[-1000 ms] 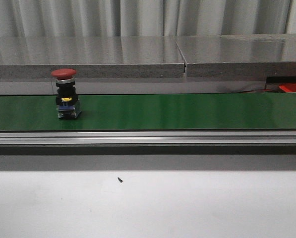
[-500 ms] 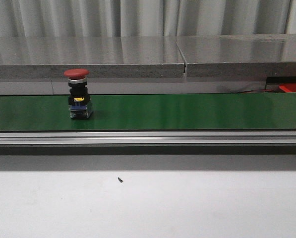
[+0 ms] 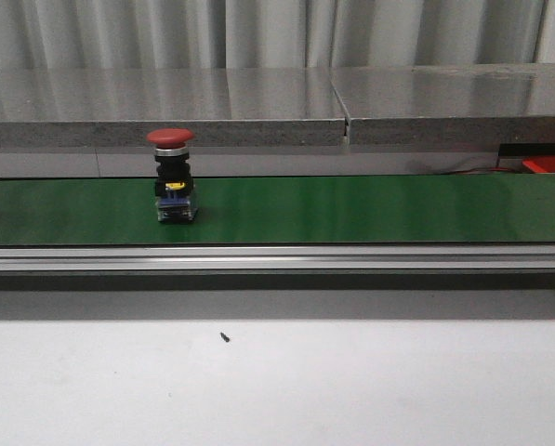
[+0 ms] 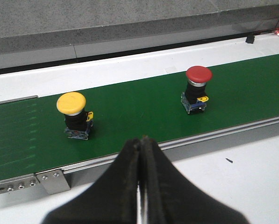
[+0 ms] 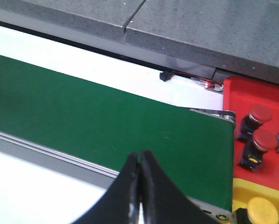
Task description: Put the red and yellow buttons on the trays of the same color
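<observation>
One red mushroom-head push button [image 3: 173,185] stands upright on the green conveyor belt [image 3: 351,209], left of centre in the front view; a sliver of a second unit shows at the far left edge. A red tray corner [image 3: 548,164] peeks in at the right edge. No hand in this view. White desk [image 3: 277,381] fills the lower frame.

Left wrist view: the yellow mushroom-head push button [image 4: 73,115] sits left of centre on the belt, the red one at upper right, well apart. The left hand [image 4: 140,186] hangs over the near rail, fingers pressed together, holding nothing.

Right wrist view: the right hand [image 5: 139,186] is likewise pressed together and empty. At right the red tray holds two red buttons [image 5: 257,135]; the yellow tray [image 5: 237,193] below holds a yellow button [image 5: 262,210].

Handling, as judgement: rigid plastic, light, top-heavy with a wide smooth cap on a narrow black collar and a clear contact block. Likely tips if nudged at the cap; best pinched across the black body under the cap.

No brand, label or writing is readable in any view.
</observation>
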Motion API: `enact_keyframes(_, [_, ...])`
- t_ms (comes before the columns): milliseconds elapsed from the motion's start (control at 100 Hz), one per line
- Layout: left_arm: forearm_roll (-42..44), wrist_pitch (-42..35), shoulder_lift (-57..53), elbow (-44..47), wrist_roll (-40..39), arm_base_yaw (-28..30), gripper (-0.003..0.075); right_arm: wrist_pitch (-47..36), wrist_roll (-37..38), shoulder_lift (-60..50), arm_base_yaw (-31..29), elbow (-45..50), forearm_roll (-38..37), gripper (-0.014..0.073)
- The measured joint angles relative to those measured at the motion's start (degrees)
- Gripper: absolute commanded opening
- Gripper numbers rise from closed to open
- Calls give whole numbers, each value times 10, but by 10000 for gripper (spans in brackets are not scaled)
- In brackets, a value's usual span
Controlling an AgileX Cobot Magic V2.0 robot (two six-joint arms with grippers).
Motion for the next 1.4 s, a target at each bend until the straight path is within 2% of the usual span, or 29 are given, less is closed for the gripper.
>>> enact_keyframes(50, [0,0,0,0,0,0,-19,13,0,23,7,-24,-1,55])
enact_keyframes(120, [0,0,0,0,0,0,-19,29,0,57,21,-58,-2,156])
enact_keyframes(240, [0,0,0,0,0,0,-19,58,0,119,47,-114,-2,407])
enact_keyframes(310, [0,0,0,0,0,0,-19,74,0,158,61,-145,-3,524])
enact_keyframes(400, [0,0,0,0,0,0,-19,100,0,209,74,-185,-3,604])
enact_keyframes(1030, [0,0,0,0,0,0,-19,318,-20,542,161,-459,-9,612])
enact_keyframes(1280, [0,1,0,0,0,0,-19,338,-78,630,199,-522,-13,612])
enact_keyframes(1400, [0,1,0,0,0,0,-19,317,-103,661,218,-541,-13,612])
